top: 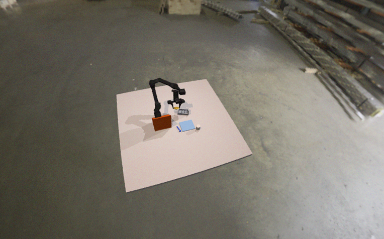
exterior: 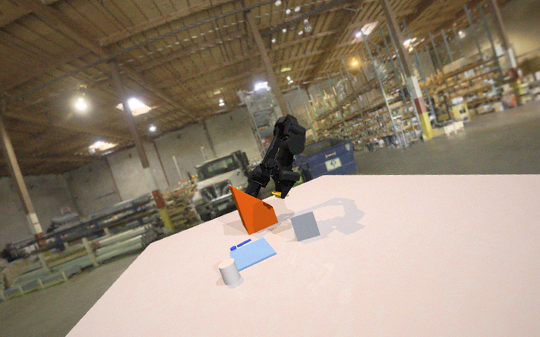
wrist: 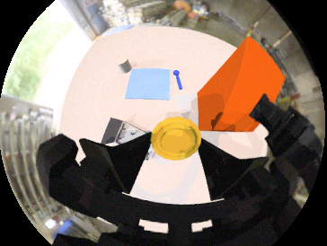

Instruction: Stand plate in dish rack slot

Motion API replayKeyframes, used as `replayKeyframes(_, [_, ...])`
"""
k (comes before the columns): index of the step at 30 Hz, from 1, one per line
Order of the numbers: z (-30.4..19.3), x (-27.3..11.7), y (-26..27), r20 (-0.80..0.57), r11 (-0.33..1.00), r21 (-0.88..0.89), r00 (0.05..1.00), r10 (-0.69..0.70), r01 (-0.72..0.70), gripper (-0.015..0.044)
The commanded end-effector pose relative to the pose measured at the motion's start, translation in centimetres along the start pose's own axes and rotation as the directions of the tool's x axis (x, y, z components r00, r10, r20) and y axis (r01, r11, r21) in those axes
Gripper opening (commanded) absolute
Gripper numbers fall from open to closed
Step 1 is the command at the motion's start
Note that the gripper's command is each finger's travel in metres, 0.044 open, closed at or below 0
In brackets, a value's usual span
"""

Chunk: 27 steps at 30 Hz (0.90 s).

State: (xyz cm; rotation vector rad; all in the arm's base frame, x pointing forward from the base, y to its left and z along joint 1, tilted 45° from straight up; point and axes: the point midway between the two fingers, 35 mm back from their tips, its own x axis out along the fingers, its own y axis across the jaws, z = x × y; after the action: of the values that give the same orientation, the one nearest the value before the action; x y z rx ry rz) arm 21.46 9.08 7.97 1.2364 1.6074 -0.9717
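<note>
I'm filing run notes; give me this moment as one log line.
gripper: shut on plate | plate: aloft, outside rack | dish rack: on tabletop | release: pending

One plate point(top: 176, 108) point(exterior: 280, 194) point(wrist: 176, 138), one dish rack point(top: 183, 112) point(exterior: 305, 225) point(wrist: 112, 131), one cylinder point(top: 198, 127) point(exterior: 229, 272) point(wrist: 124, 66)

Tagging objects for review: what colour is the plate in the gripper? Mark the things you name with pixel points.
Yellow point(top: 176, 108) point(exterior: 278, 194) point(wrist: 176, 138); clearest in the wrist view.

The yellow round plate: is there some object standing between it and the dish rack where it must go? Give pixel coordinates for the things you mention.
Nothing visible stands between the yellow round plate point(top: 176, 108) point(exterior: 278, 194) point(wrist: 175, 138), held in the black gripper point(top: 176, 107) point(exterior: 283, 195) point(wrist: 175, 137), and the grey dish rack point(top: 183, 112) point(exterior: 305, 225) point(wrist: 113, 130). The orange wedge-shaped block point(top: 162, 122) point(exterior: 256, 212) point(wrist: 238, 90) appears off to one side.
</note>
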Motion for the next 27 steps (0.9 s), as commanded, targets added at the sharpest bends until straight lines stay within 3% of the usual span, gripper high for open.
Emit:
replayKeyframes(1, [0.3,1.0,0.1,0.083,0.998,-0.054,0.996,0.023,-0.019,0.0])
replayKeyframes(14, [0.5,3.7,1.3,0.322,0.961,-0.262,0.932,0.168,-0.083,0.0])
replayKeyframes(27, [-0.2,5.3,2.4,0.464,0.877,-0.458,0.803,0.373,-0.143,0.0])
